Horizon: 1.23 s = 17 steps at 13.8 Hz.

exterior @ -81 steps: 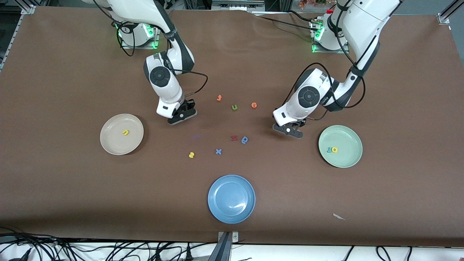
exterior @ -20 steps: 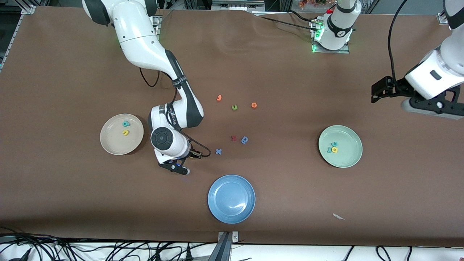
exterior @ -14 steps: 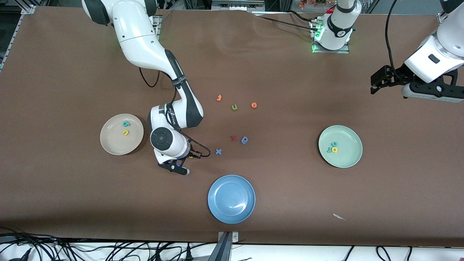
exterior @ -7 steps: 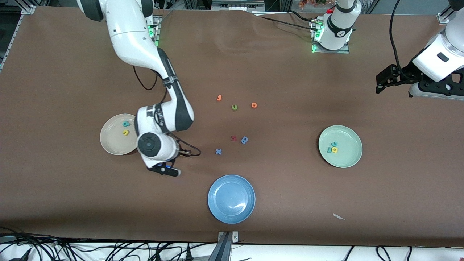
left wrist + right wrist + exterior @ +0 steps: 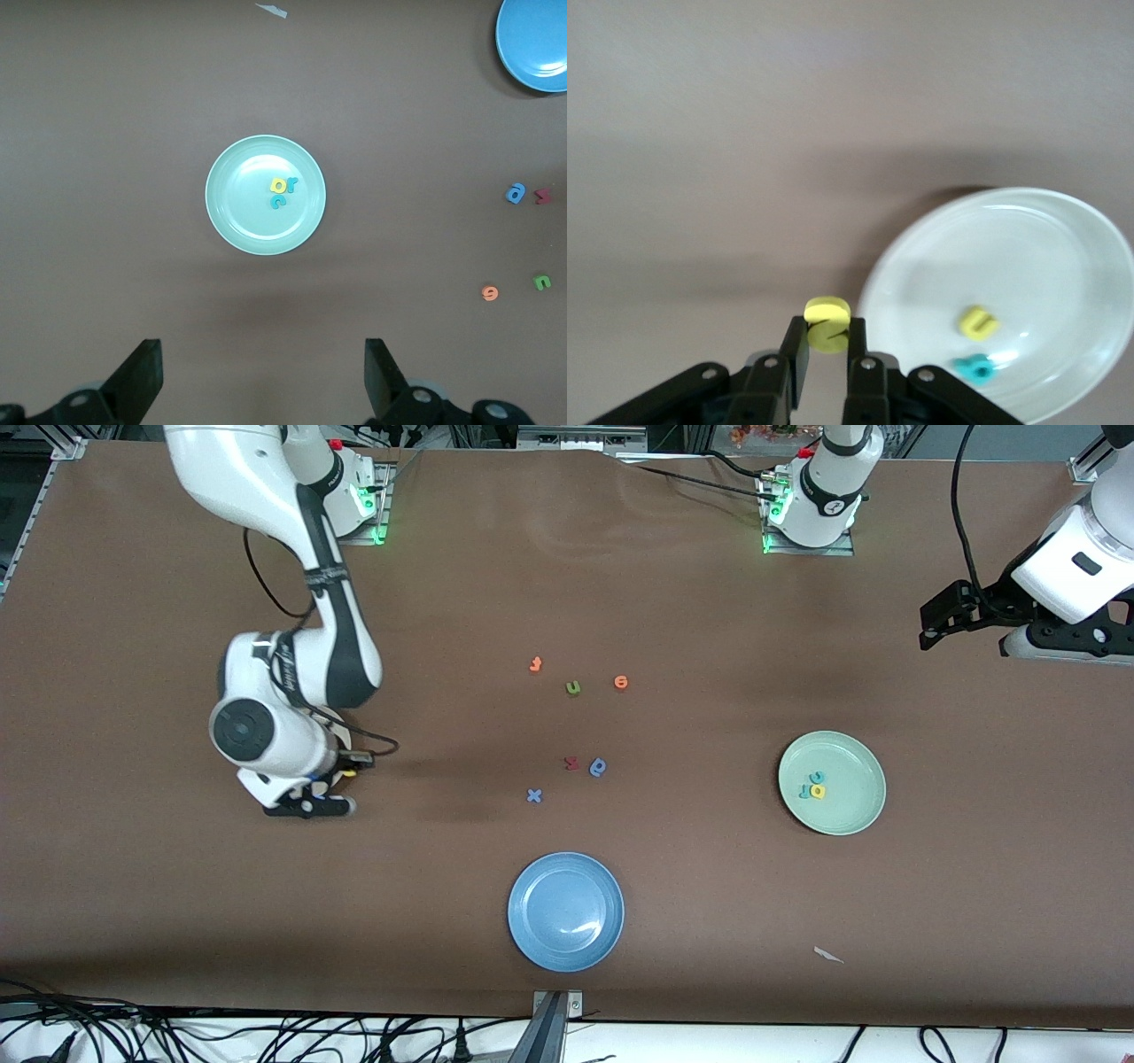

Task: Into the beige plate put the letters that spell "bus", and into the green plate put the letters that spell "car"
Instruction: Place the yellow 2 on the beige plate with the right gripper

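My right gripper [image 5: 828, 341] is shut on the yellow "s" [image 5: 828, 323] and hangs over the rim of the beige plate [image 5: 1063, 257]. A yellow "u" [image 5: 977, 322] and a teal "b" [image 5: 974, 367] lie in that plate. In the front view the right arm hides most of the plate, and the "s" [image 5: 348, 773] shows as a yellow speck by the hand. The green plate [image 5: 850, 815] holds a teal "c" [image 5: 818, 778], a teal "r" [image 5: 804, 791] and a yellow "a" [image 5: 818, 791]. My left gripper [image 5: 261, 354] waits open and empty, high at the left arm's end of the table.
A blue plate [image 5: 566, 911] sits near the front camera. Loose letters lie mid-table: two orange ones [image 5: 535, 664] [image 5: 621, 682], a green "u" [image 5: 573, 687], a red one [image 5: 572, 763], a blue one [image 5: 599, 767] and a blue "x" [image 5: 533, 795]. A paper scrap [image 5: 828, 955] lies near the front edge.
The right arm has swung from the spot near the blue "x" to the beige plate, carrying the yellow "s". The left arm has risen high and moved aside.
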Tool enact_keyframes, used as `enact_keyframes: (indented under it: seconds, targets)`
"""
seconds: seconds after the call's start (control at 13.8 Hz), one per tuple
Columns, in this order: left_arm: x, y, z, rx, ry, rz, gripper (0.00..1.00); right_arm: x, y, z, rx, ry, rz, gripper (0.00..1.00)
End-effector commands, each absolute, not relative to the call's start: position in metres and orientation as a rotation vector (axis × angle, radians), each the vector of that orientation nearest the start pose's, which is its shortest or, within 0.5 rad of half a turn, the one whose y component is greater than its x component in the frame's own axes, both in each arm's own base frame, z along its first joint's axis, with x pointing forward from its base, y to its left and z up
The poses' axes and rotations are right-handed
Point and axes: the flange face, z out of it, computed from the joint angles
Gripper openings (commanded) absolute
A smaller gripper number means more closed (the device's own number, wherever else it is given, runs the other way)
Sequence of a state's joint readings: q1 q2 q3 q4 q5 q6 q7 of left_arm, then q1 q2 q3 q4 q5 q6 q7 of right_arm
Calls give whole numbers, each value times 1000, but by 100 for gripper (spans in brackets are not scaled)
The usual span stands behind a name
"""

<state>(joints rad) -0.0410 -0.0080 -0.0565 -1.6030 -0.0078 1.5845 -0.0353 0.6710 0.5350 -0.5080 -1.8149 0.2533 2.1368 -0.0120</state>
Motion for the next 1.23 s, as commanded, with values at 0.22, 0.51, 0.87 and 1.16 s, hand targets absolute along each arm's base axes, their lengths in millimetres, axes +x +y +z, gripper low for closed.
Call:
enact_keyframes:
  seconds: [0.22, 0.51, 0.87, 1.16]
  targets:
    - [546, -61, 623, -3137, 91, 21, 100, 549, 52, 220, -3204, -341, 36, 22]
    - [546, -62, 623, -3135, 96, 21, 100, 555, 52, 240, -3171, -299, 51, 100]
    - [546, -61, 622, -3135, 96, 24, 100, 580, 81, 283, -3116, -63, 233, 100]
    - [546, -62, 622, -3135, 99, 24, 100, 581, 111, 294, -3120, 64, 253, 100]
